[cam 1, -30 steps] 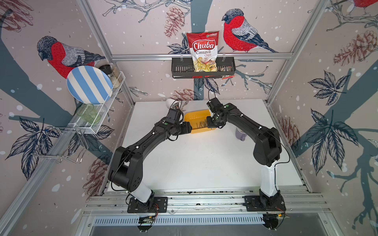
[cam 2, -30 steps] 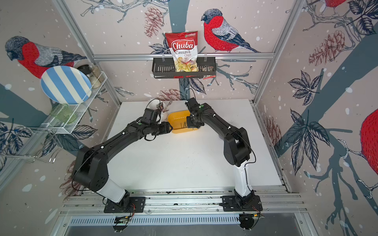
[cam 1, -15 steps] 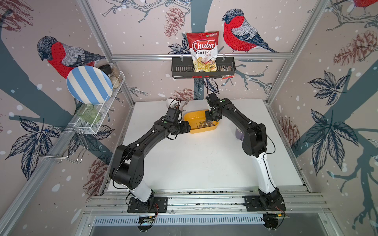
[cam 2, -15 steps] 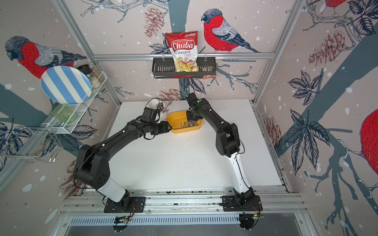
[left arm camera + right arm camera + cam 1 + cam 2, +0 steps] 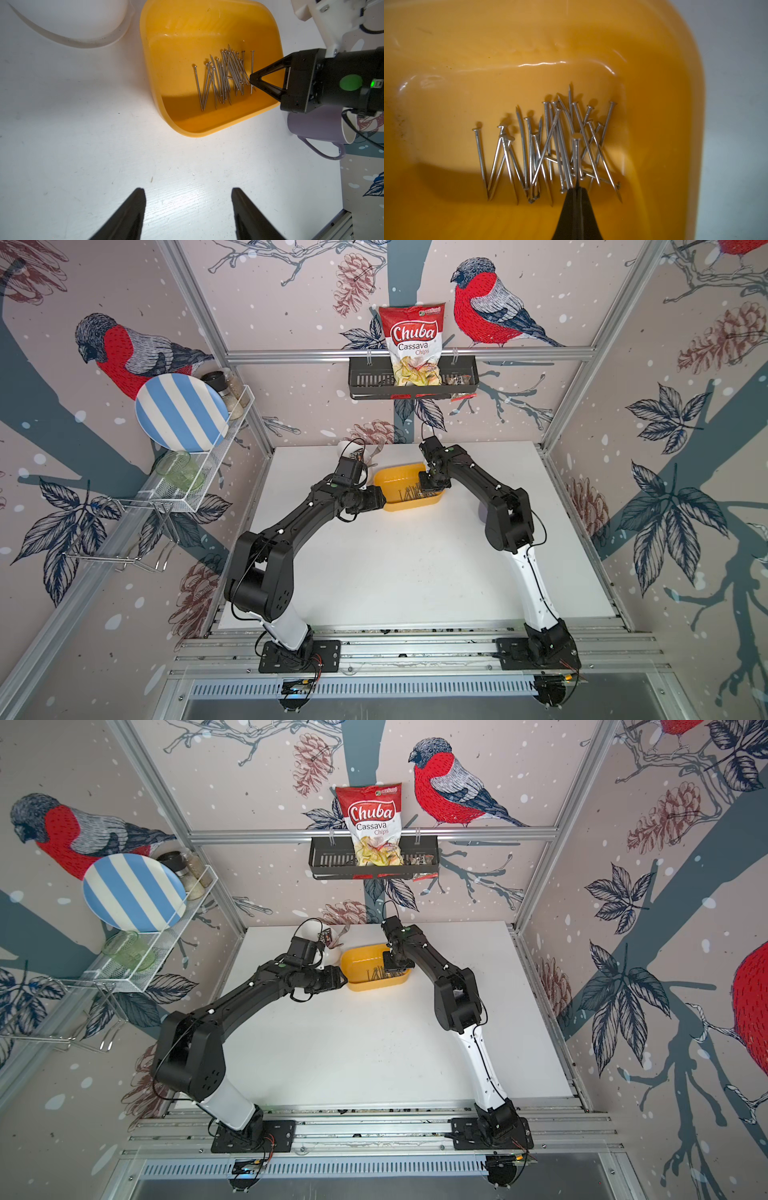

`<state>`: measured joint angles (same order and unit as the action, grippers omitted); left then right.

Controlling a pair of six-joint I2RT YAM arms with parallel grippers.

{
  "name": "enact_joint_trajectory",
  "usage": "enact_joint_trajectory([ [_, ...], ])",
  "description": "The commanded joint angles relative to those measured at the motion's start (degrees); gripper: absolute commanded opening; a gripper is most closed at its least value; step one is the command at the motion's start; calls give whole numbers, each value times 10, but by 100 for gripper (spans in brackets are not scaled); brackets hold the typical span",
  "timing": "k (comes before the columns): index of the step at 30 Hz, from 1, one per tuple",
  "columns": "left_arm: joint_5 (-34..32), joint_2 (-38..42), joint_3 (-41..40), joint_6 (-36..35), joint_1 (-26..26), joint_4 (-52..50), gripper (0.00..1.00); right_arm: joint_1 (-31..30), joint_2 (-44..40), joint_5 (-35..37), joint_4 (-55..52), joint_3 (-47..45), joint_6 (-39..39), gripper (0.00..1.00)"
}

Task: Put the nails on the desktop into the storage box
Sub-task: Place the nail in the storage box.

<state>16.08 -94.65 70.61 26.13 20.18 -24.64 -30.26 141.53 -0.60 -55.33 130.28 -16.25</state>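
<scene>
**1. Box** [image 5: 395, 479]: yellow tub at the back centre of the counter [image 5: 415, 564]. It sits in the same spot as 1 second ago, with more of its floor now showing in both top views.

**2. Nails** [image 5: 224, 81]: about 20, heaped on the box floor toward the right hand's end. Most lie parallel and several are crossed.

**3. Right hand** [image 5: 251, 80]: clenched on 1 nail [image 5: 576, 153]. It grips low on the shank, with the head pointing away from the wrist. The tips sit inside the box over the heap; whether they touch it cannot be told. 1 second ago the elbow stood farther out to the right. It has since swung in toward the counter's middle and matches the pose of 0.5 seconds ago.

**4. Left hand** [image 5: 187, 190]: released, jaws wide with nothing between them. It is over bare counter just short of the box's left end, unchanged over the second.

**5. Mug** [image 5: 315, 126]: lilac, upright just beside the box, behind the right hand. The right arm now hides most of it in both top views; 1 second ago it showed clearer, but only in the top left one.

**6. White cup** [image 5: 72, 12]: near the box's back left corner, unmoved.
</scene>
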Motion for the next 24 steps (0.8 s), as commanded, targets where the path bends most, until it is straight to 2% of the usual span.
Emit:
enact_joint_trajectory([
  [1, 2, 3, -6, -2, -2, 3, 68, -1, 3, -12, 1, -2, 5, 0],
  [7, 4, 3, -10, 1, -3, 7, 68, 0, 8, -23, 0, -1, 4, 2],
  [17, -2, -9, 23, 1, -3, -8, 68, 6, -4, -23, 5, 6, 2, 43],
  [24, -9, -15, 44, 4, -3, -11, 69, 9, -20, -39, 12, 15, 3, 46],
])
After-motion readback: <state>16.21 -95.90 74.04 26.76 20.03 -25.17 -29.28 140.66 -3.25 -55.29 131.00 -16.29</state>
